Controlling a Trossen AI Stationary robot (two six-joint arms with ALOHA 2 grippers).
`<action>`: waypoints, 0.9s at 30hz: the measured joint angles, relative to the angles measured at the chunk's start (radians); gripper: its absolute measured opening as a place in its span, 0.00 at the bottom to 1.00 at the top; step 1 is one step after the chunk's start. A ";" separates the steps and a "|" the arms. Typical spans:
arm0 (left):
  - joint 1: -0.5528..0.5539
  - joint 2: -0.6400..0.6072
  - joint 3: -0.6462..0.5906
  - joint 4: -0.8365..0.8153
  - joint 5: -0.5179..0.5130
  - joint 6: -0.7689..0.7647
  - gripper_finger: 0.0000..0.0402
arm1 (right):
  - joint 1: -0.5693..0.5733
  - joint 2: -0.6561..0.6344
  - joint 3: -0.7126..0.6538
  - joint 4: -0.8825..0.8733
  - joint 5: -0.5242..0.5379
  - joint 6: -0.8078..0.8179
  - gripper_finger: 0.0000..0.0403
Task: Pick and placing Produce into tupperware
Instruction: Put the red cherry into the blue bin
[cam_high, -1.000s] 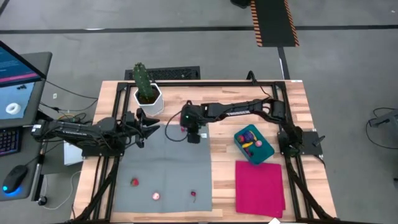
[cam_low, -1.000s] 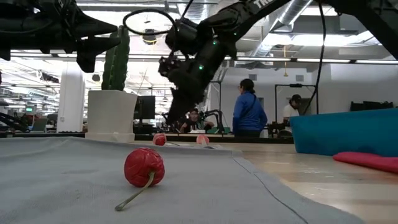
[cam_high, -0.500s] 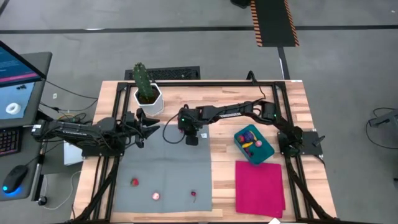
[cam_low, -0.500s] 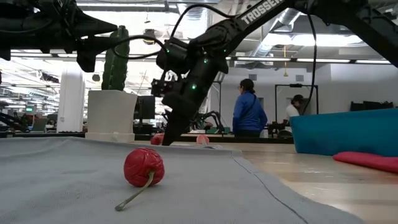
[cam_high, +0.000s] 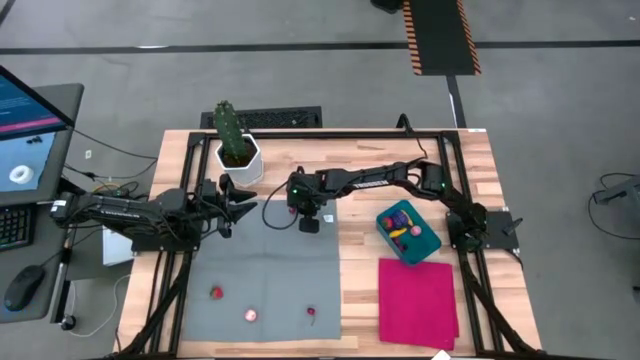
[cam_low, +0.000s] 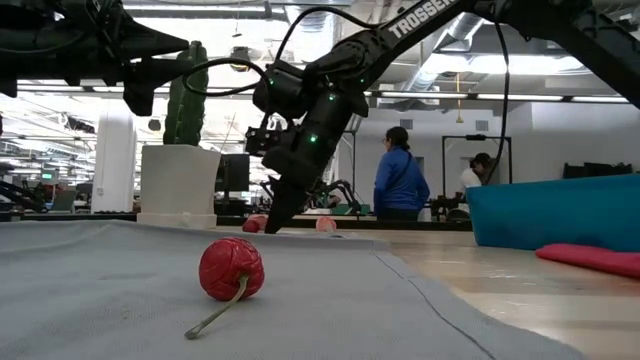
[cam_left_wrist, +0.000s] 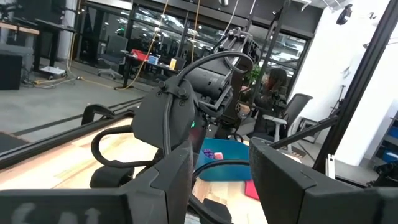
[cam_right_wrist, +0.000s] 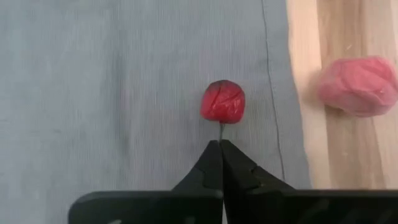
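- Right gripper down at far edge of grey cloth, fingers pinched together on the thin stem of a small red fruit.
- Pink fruit just beside, on bare counter.
- Teal tub to the right, produce inside.
- Left gripper hovers part open, empty, near cactus.

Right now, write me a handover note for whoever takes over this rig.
Right gripper: shut on the stem of a red fruit at the grey cloth's far edge; a pink piece lies beside it on the wood.
Left gripper: part open, empty, waiting by the cactus pot.
Done: a few pieces already in the teal tub.
Left: carry this fruit over, then the pink piece and three pieces at the cloth's near edge.
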 joint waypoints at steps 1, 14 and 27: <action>0.000 0.000 0.000 0.000 0.000 0.000 0.37 | 0.000 -0.005 0.000 -0.006 -0.001 -0.004 0.03; 0.000 0.000 0.000 -0.003 0.008 0.003 0.37 | 0.021 -0.210 -0.001 -0.092 -0.004 -0.008 0.03; 0.000 0.000 0.000 0.016 0.088 -0.021 0.37 | 0.053 -0.464 -0.001 -0.246 0.059 0.021 0.03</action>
